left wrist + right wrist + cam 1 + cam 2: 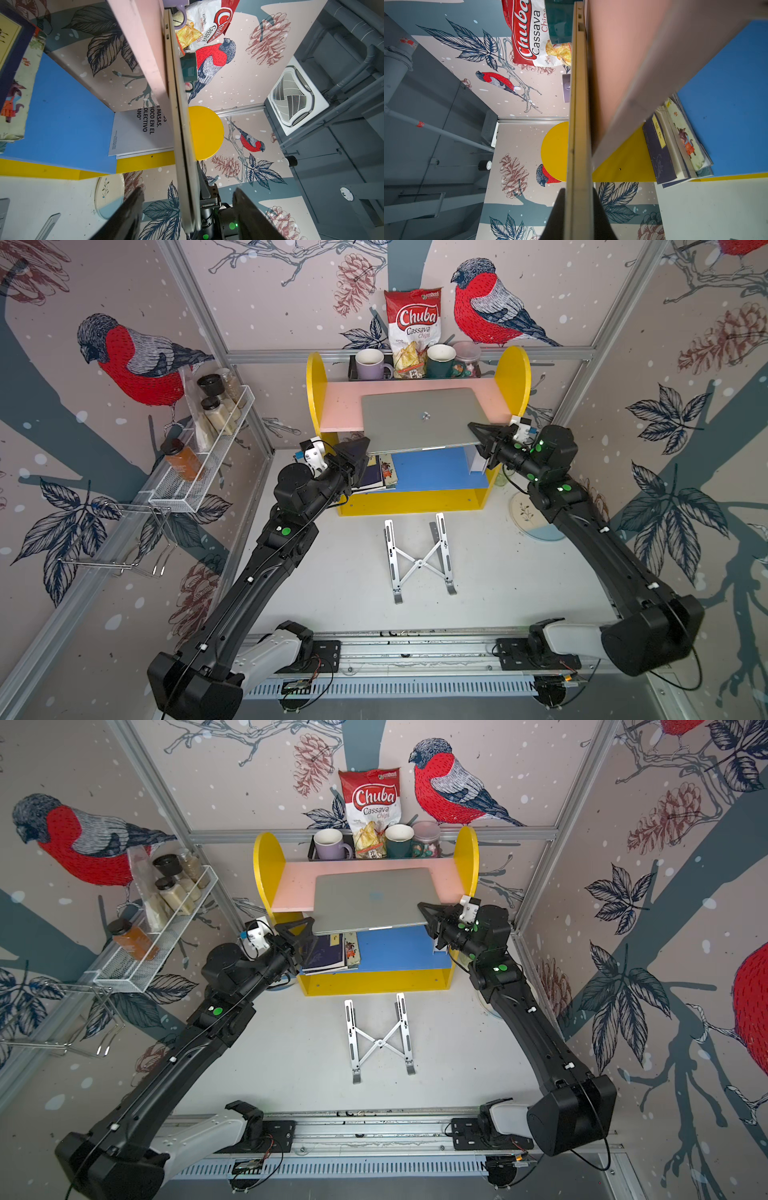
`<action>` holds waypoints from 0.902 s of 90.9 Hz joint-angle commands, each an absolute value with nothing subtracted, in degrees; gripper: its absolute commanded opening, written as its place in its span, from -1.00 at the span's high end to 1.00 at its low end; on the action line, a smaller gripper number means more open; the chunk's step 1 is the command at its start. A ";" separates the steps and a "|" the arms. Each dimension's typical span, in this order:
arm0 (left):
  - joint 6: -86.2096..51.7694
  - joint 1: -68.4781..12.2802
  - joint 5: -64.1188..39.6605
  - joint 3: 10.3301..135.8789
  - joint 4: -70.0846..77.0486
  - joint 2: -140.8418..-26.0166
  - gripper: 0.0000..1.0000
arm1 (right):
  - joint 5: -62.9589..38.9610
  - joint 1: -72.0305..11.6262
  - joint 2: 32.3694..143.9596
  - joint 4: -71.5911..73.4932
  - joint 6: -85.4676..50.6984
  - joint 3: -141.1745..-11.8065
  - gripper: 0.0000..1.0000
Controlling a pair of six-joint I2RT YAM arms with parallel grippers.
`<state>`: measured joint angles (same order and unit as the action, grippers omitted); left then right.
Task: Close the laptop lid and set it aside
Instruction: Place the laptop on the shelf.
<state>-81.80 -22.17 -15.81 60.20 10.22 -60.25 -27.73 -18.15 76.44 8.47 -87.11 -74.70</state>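
The laptop (419,423) has the laptop lid (424,412) shut flat on its base, logo up. Its rear part lies over the pink shelf board (340,406) and its front strip overhangs the board's front edge. We cannot tell whether it rests on the board or is held just above it. Its long axis runs along the board, from one gripper to the other.

The right gripper (482,435) is clamped on the laptop's short edge near the board's right end, with both fingers (600,207) pressed against the slab. The left gripper (360,446) stands at the opposite short edge, off the board's front left. Its fingers (128,214) are apart and straddle that edge without touching it.

We judge the lid step done. What is left is to seat the laptop along its short axis, toward the board's rear. Only the right arm has hold, so the free end may swing unless the left gripper closes first.
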 commanded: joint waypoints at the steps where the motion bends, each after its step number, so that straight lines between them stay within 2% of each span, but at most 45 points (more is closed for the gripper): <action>1: -80.27 -22.34 -15.16 59.50 10.55 -59.49 -0.33 | -29.05 -17.87 77.47 12.83 -86.10 -76.92 1.00; 53: -80.07 -22.48 -15.78 59.48 10.40 -58.92 -0.31 | -29.00 -17.71 84.90 9.82 -86.86 -85.70 1.00; 67: -80.16 -22.72 -16.40 60.21 10.96 -59.81 -0.21 | -28.96 -17.99 85.07 8.62 -86.39 -86.12 1.00; 82: -79.84 -23.61 -16.52 61.68 11.37 -60.93 -0.02 | -28.51 -18.24 84.08 6.44 -85.16 -85.63 1.00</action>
